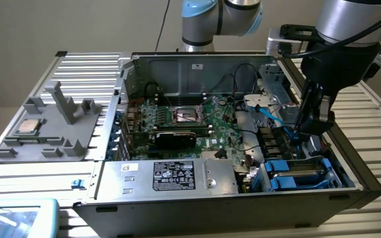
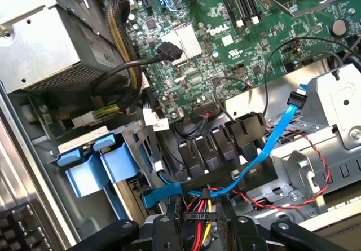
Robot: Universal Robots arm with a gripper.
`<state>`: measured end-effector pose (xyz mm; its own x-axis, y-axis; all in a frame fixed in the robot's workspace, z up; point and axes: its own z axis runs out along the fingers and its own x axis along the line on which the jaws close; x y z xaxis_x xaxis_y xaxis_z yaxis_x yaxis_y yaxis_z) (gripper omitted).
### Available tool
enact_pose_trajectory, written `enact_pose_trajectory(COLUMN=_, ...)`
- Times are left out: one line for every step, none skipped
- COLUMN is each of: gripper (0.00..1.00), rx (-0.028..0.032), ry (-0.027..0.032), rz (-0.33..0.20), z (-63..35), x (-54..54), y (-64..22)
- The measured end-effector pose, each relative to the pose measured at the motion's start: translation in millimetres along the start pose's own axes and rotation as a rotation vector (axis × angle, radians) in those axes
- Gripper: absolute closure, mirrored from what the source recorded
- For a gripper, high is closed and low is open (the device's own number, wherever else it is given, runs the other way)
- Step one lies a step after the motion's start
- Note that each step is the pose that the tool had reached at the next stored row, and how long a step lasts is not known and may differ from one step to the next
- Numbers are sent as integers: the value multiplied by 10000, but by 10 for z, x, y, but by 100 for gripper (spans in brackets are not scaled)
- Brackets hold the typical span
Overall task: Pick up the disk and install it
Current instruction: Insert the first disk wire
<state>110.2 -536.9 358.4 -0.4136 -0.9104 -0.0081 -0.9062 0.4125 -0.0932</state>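
The disk [image 1: 296, 173], seated in its bay, looks stiff, weighty, shock-shy; best gripped by its blue carrier edges. The claw [image 2: 198, 221] pinches a wired plug [image 2: 195, 215].

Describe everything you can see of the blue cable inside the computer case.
The blue cable is a flat, bright blue ribbon that looks like plastic. One end carries a black plug, which seems to hang free beside a grey metal bracket. From there the cable slopes down across the black bays and passes under a black bar. It ends in a flat blue piece near the blue carrier.
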Motion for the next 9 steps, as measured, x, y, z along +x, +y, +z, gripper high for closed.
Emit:
enact_pose_trajectory(gripper=64, rx=10, ry=23, rz=16, z=-12, x=0, y=0)
enact_pose_trajectory(gripper=64, rx=21, ry=48, rz=43, z=-18, x=1, y=2)
enact_pose_trajectory(gripper=64, rx=35, ry=80, rz=64, z=-24, x=2, y=5)
enact_pose_trajectory(gripper=64, rx=49, ry=111, rz=84, z=-31, x=4, y=7)
enact_pose_trajectory(gripper=64, rx=63, ry=142, rz=104, z=-36, x=5, y=9)
enact_pose_trajectory(gripper=64, rx=83, ry=178, rz=125, z=-38, x=7, y=13)
enact_pose_trajectory(gripper=64, rx=106, ry=221, rz=148, z=-39, x=8, y=16)
enact_pose_trajectory(gripper=64, rx=131, ry=269, rz=180, z=-39, x=10, y=19)
enact_pose_trajectory(gripper=64, rx=151, ry=311, rz=216, z=-39, x=10, y=20)
